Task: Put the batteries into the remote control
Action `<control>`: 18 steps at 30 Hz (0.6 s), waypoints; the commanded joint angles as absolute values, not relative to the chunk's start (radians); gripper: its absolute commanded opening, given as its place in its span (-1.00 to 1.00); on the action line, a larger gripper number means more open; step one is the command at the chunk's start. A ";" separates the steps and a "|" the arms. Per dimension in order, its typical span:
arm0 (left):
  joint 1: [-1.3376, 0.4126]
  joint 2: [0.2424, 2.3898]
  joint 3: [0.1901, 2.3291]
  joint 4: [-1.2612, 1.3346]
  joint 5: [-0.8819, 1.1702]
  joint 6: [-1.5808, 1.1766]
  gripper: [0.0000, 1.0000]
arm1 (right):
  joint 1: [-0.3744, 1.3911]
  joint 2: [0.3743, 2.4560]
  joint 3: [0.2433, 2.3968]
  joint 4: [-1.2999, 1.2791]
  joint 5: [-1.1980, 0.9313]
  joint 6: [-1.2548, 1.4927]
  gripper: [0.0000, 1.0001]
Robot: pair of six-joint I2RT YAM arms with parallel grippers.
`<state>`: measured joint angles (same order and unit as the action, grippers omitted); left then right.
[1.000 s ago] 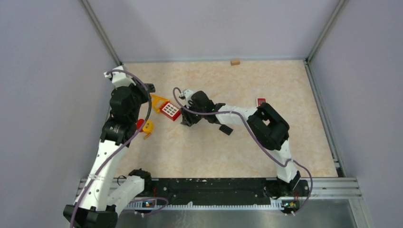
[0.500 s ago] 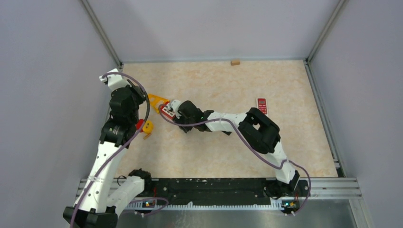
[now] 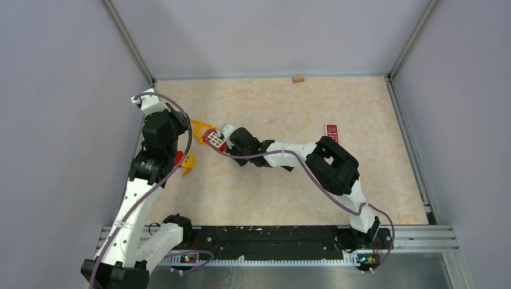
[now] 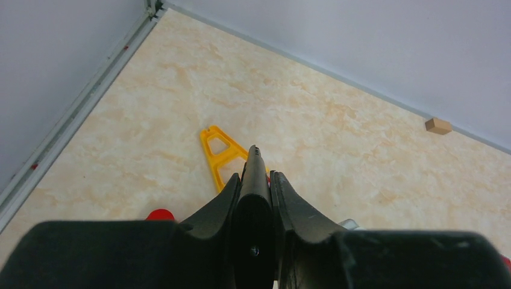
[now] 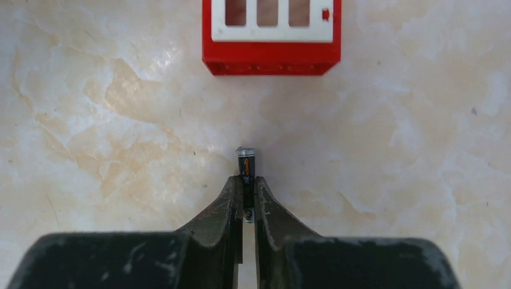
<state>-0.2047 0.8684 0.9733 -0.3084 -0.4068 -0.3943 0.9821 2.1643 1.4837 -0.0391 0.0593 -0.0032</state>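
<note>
- While the right gripper (image 5: pixel 247 184) points down at the table (image 5: pixel 108 120), its two fingers are pressed in on a battery (image 5: pixel 247 164), a thin dark cylinder with a pale cap.
- About half of this battery sticks out beyond the fingertips; its rear end sits between the pads.
- Its free end points at a red box, which lies straight ahead of the fingers, apart from the battery with bare tabletop between them.
- That box has a white face cut by three slots, its near edge square to the gripper.
- From the overhead view the right arm stretches across to the left, its wrist just beside the red box.
- Over at the left, the left gripper (image 4: pixel 253 179) is pinched on a dark flat piece (image 4: pixel 253 159), which stands edge-on between the fingers and pokes out past their tips.
- Beyond it lie a yellow triangular frame (image 4: pixel 222 150) and, far off by the wall, a wooden block (image 4: pixel 438 125).
- A small red handset (image 3: pixel 331 132) lies well apart, on the right.
</note>
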 commanded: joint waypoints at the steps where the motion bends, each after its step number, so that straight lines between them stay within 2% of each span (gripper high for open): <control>1: -0.201 0.898 0.961 -0.248 -0.275 -0.422 -1.00 | 0.939 1.986 1.372 -0.010 0.050 0.107 -0.95; 4: -0.201 0.946 0.970 -0.216 -0.051 -0.427 -1.00 | 0.894 1.845 1.271 0.050 0.006 0.178 -0.95; 6: -0.201 0.989 0.989 -0.206 0.183 -0.454 -1.00 | 0.861 1.744 1.217 0.053 -0.016 0.200 -0.95; 11: -0.201 1.085 0.995 -0.091 0.578 -0.572 -1.00 | 0.808 1.518 1.148 -0.034 -0.066 0.177 -0.95; 14: -0.201 1.148 0.997 -0.025 0.720 -0.671 -1.00 | 0.802 1.422 1.153 -0.132 -0.049 0.145 -0.94; 18: -0.201 1.235 0.979 0.034 0.790 -0.810 -1.00 | 0.801 1.347 1.166 -0.240 -0.062 0.125 -0.94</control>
